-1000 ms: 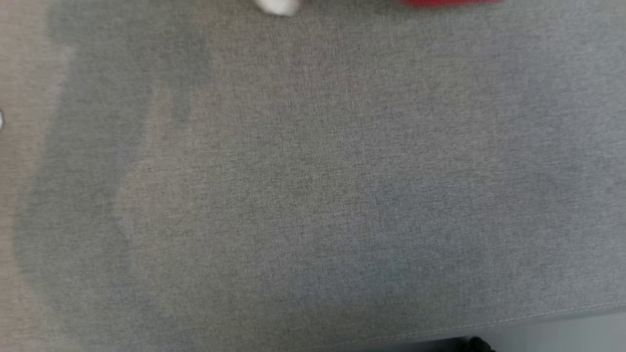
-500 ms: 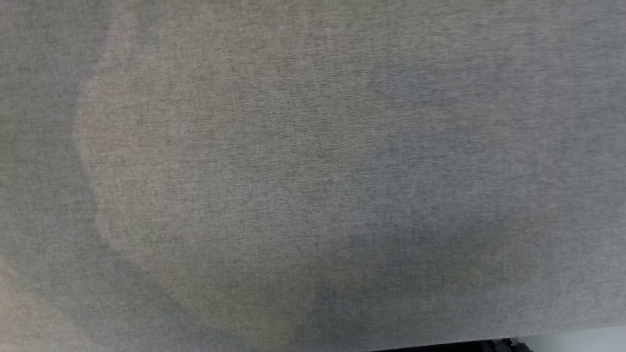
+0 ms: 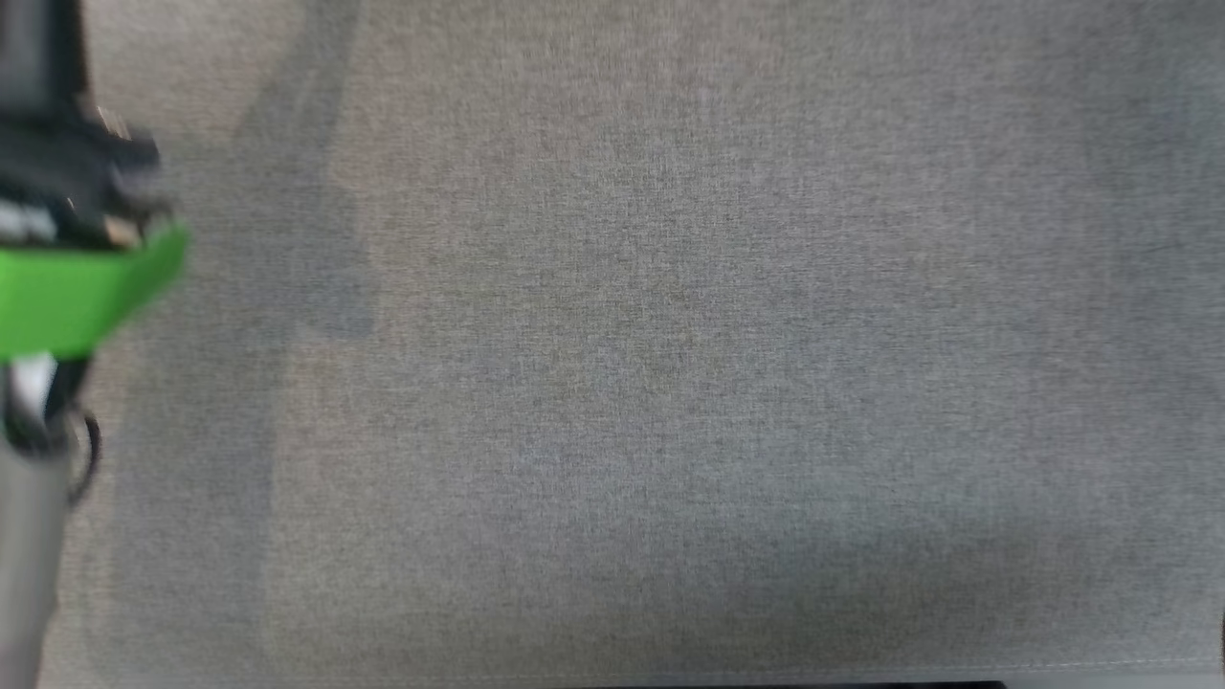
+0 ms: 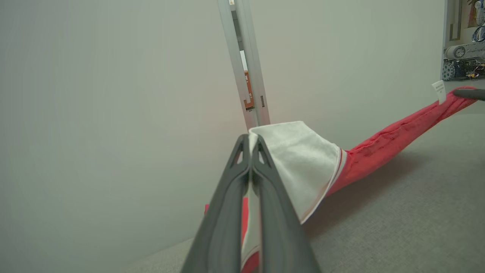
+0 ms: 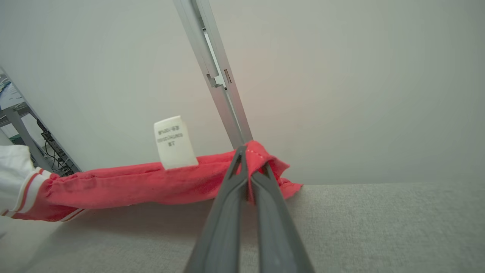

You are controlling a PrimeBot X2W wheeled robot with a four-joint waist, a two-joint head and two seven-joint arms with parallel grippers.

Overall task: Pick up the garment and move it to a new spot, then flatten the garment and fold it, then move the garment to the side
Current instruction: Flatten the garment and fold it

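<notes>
I'm pinching the garment (image 4: 394,136): white end in left gripper (image 4: 251,142), red end in right gripper (image 5: 246,151); tag (image 5: 173,142) alongside is showing illegible print.

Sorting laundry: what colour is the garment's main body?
Red fabric garment; clearest in right wrist view.

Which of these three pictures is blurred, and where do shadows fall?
Head view: smeared by motion, the green band at the left edge most; faint shadows on the grey surface. Left wrist view: sharp; the garment casts a soft shadow below itself. Right wrist view: sharp, though the print on the white label is unreadable.
</notes>
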